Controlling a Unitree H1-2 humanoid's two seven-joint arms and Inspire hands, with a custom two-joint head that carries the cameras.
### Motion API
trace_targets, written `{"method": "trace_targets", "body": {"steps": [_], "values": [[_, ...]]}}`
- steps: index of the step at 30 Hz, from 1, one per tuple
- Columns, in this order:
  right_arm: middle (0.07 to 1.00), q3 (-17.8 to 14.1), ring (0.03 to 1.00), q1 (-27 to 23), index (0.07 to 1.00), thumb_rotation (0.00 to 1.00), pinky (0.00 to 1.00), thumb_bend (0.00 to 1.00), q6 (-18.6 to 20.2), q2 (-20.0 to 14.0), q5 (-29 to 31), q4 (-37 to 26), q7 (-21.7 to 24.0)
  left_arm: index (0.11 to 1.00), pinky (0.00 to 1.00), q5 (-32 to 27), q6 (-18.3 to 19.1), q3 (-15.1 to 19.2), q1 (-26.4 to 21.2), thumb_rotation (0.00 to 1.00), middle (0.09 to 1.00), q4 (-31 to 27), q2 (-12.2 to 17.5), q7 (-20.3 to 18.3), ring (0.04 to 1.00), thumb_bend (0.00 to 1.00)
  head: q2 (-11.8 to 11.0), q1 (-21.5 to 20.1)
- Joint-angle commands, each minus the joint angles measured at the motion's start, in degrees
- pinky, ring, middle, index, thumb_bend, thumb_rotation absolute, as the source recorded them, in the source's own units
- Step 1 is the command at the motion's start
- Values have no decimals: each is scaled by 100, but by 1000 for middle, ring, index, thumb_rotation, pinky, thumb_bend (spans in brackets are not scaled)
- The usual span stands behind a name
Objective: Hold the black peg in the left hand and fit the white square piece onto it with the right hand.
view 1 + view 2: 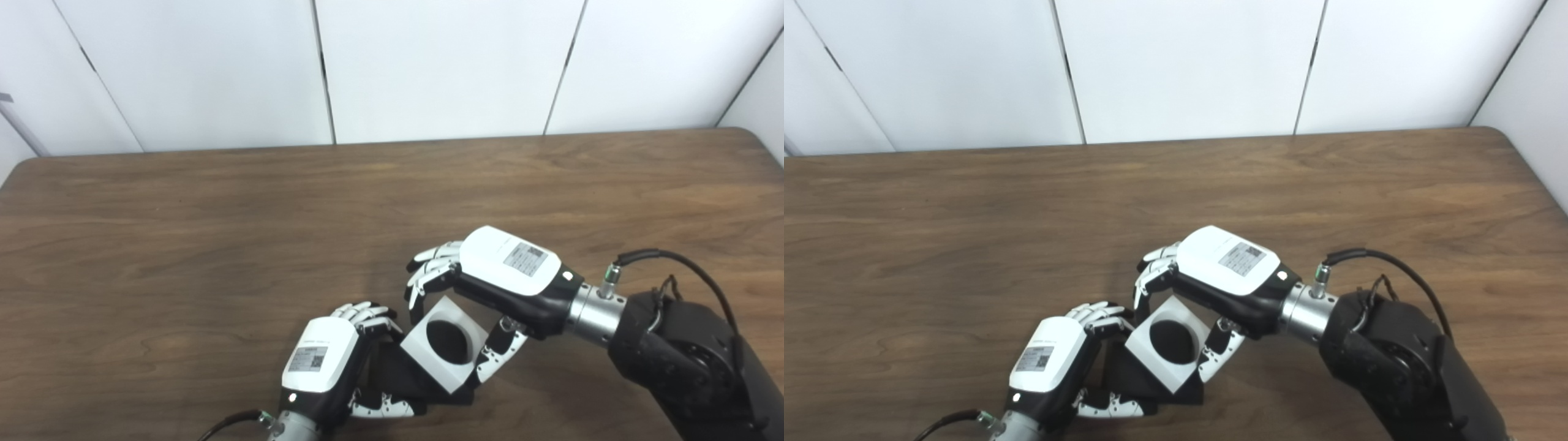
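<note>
My left hand [327, 361] is shut on the black peg piece [398, 380], fingers over its top and thumb under it, near the table's front edge. My right hand [490, 275] is shut on the white square piece [446, 350], fingers on its far side and thumb on its near right side. The white piece has a round hole, and black fills the hole. It sits over the black piece, tilted like a diamond. Most of the black piece is hidden under it; the same shows in the right eye view [1167, 350].
The brown wooden table [245, 233] stretches wide to the left and back. White wall panels [429, 67] stand behind its far edge. A black cable [674, 260] loops over my right wrist.
</note>
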Motion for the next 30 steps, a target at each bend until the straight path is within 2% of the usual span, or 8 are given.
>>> {"method": "trace_targets", "body": {"steps": [1,16,22,27,28,30], "values": [[719,-22,840,-40,481,128,793,523,-190,-8,30,-51,-97,487,855,47,63,-79,35,55,803,-8,-2,-242,859,511,6,-5],[727,262,857,30,482,131,823,524,-409,244,-488,33,-96,486,844,1,28,-86,29,54,798,8,-11,-183,852,512,21,-22],[741,457,874,-51,488,143,831,525,-413,317,-948,-31,115,486,854,7,48,-86,25,54,800,-4,-4,-208,855,512,27,-46],[745,479,872,-59,490,152,854,525,-325,447,-1150,-95,319,486,854,36,64,-94,20,55,803,-7,-1,-229,858,511,32,-41],[747,467,875,-62,541,225,862,769,-290,464,-1165,-115,373,486,852,55,59,-97,20,55,801,-6,2,-217,856,511,32,-41],[750,431,876,-61,571,288,870,895,-252,490,-1183,-147,448,486,850,82,44,-100,17,55,798,1,9,-192,852,511,32,-41]]}}
